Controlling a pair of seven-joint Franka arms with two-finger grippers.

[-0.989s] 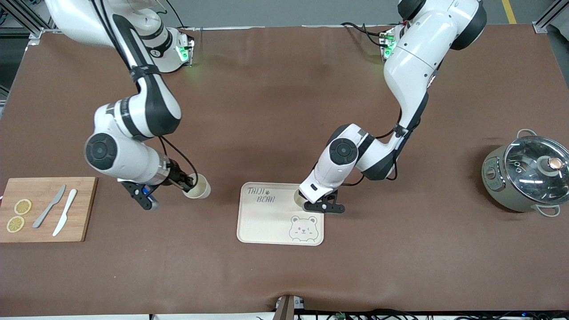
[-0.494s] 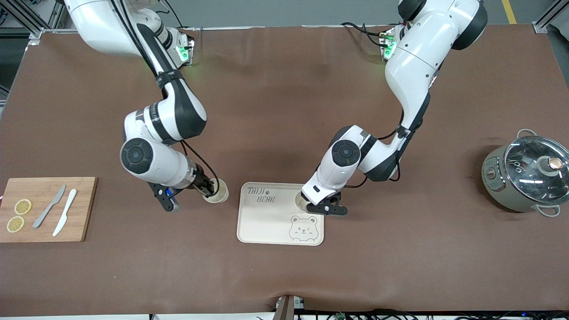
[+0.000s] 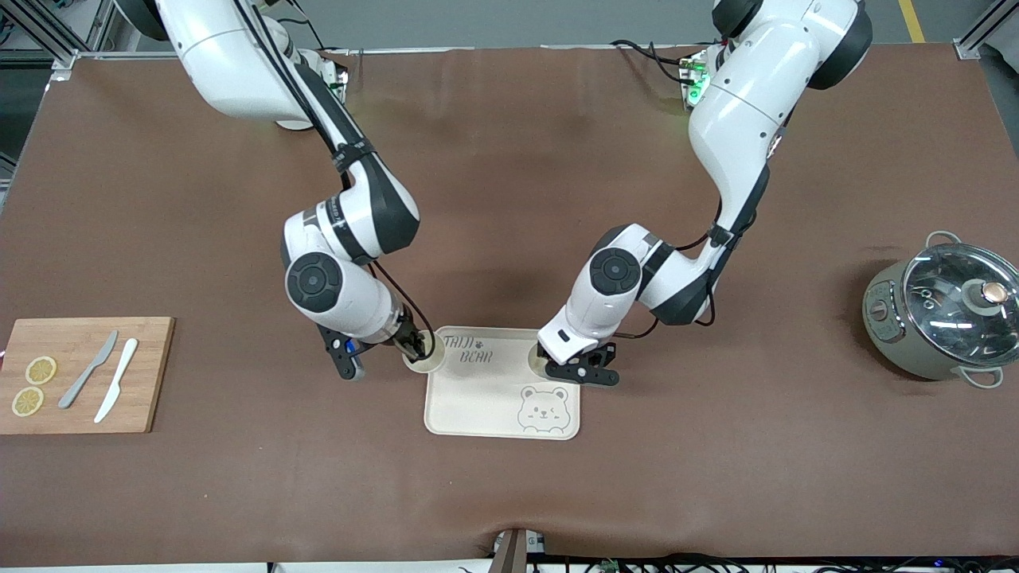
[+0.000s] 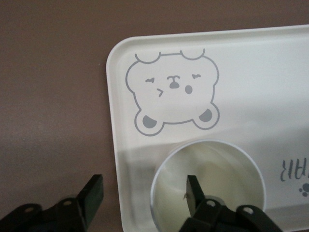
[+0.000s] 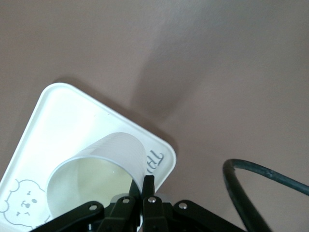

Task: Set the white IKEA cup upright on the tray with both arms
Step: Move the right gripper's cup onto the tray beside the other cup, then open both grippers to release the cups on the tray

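Altogether two cups [image 3: 540, 364] [image 3: 423, 355], one tray [image 3: 486, 398], two knives [image 3: 87, 370] [image 3: 116, 391], two lemon slices [image 3: 40, 370] [image 3: 27, 401].

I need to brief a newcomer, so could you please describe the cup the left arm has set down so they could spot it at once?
Find the cream tray mid-table. Two white cups are at its edge farther from the front camera. The one meant stands upright on the tray's corner toward the left arm's end, with the open left gripper around its rim; the other cup hangs pinched in the right gripper.

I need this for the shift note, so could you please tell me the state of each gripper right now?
Left gripper: open, one finger inside the cup standing on the tray.
Right gripper: shut on the rim of a second cup, over the tray's corner.
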